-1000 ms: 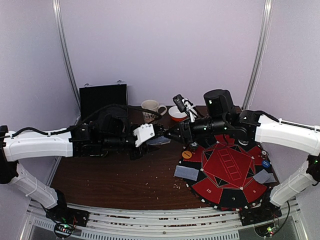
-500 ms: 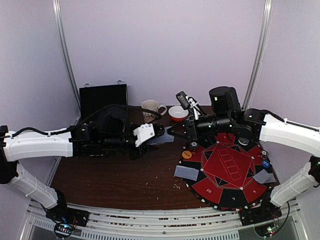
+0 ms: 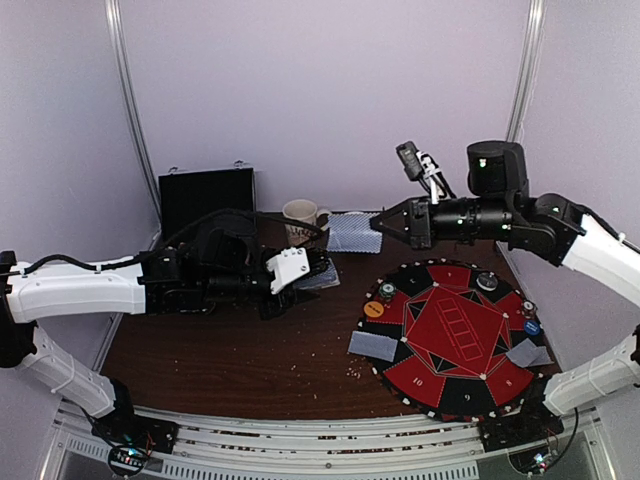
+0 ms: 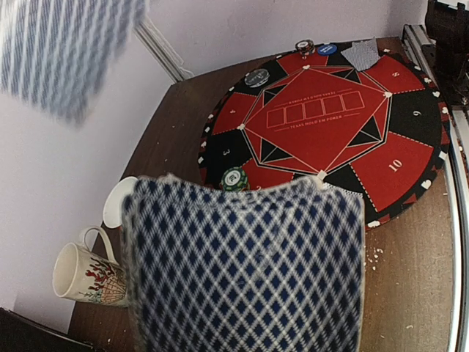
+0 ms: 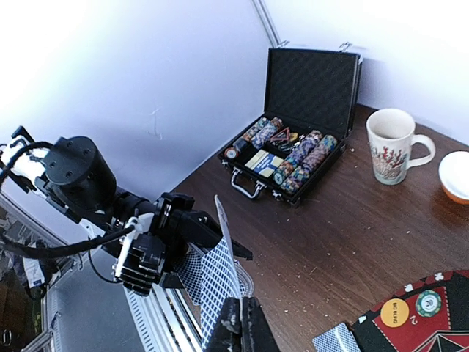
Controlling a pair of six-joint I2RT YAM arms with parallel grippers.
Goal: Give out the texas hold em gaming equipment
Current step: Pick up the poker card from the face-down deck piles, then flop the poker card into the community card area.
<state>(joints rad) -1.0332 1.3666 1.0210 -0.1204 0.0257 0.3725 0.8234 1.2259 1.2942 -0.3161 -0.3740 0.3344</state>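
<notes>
Where the round red-and-black mat [image 3: 455, 335] comes nearest the arm bases, two playing cards lie face down on it, one card [image 3: 373, 345] overhanging its left rim and another card [image 3: 527, 352] at its right rim, both showing greyish patterned backs. Farther in, chips sit around the mat's border: an orange chip [image 3: 374, 309] and a green-and-white chip [image 3: 386, 291] on the left side, a blue chip [image 3: 532, 327] on the right, and a black chip [image 3: 487, 282] toward the far edge. Left of the mat, above the brown table [image 3: 220, 350], the left gripper [image 3: 312, 272] is clenched on the deck [image 4: 242, 268], whose top back is a crisp blue-and-white diamond lattice. Higher and farther back, the right gripper [image 3: 376, 226] pinches a single card [image 3: 352, 232] by one edge, in the air and apart from the deck, its lattice back facing the top camera. Behind stand a patterned mug [image 3: 300, 216] and an open black case [image 3: 207, 198] holding rows of stored chips [image 5: 293, 158].
</notes>
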